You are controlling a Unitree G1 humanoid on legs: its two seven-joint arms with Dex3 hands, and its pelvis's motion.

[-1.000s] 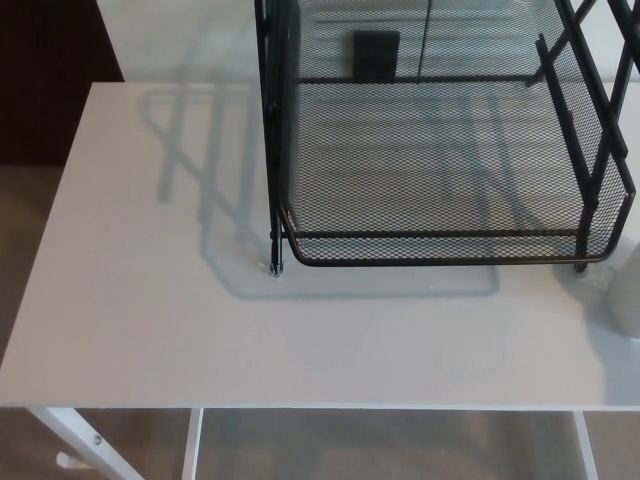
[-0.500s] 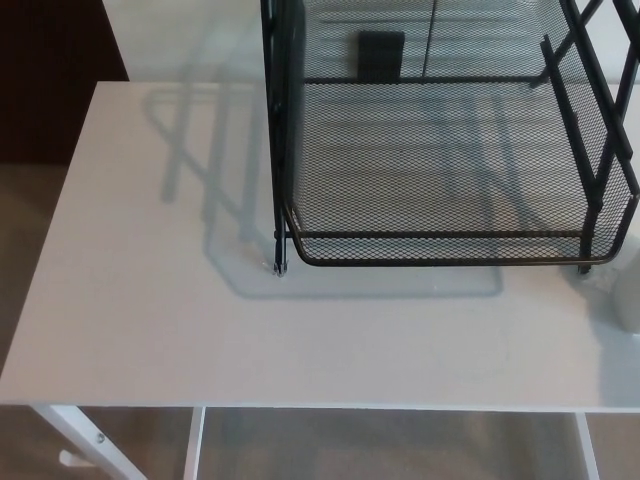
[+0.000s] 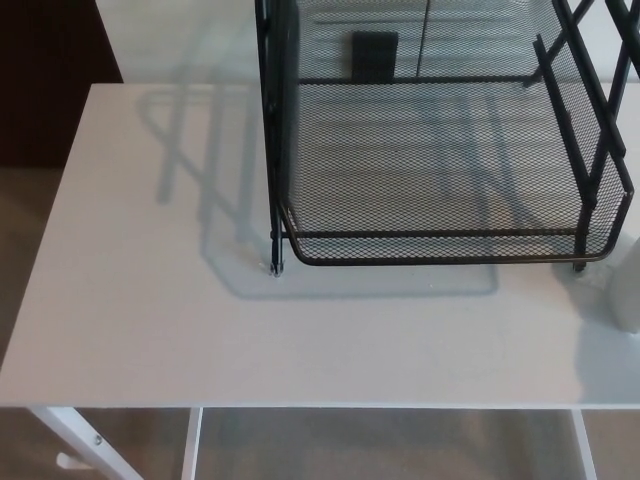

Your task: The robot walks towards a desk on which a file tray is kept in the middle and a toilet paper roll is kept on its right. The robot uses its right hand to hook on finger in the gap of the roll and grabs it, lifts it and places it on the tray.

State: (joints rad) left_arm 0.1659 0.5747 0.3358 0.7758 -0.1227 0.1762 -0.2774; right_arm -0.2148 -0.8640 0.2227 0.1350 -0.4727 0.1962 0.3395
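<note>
A black wire-mesh file tray [image 3: 440,245] stands on the white desk [image 3: 150,320], filling the upper right of the head view; its bottom shelf holds nothing. At the right picture edge, just past the tray's front right foot, a sliver of the white toilet paper roll [image 3: 628,292] shows; most of it is cut off by the frame. Neither of my hands appears in the picture.
The desk's front edge runs along the bottom, with white legs [image 3: 70,440] and floor below it. A dark piece of furniture [image 3: 50,70] stands past the desk's far left corner. A small dark rectangle [image 3: 373,55] shows through the mesh behind the tray.
The whole picture has shifted slightly right and back left as the camera sways. Nothing on the desk has moved.
</note>
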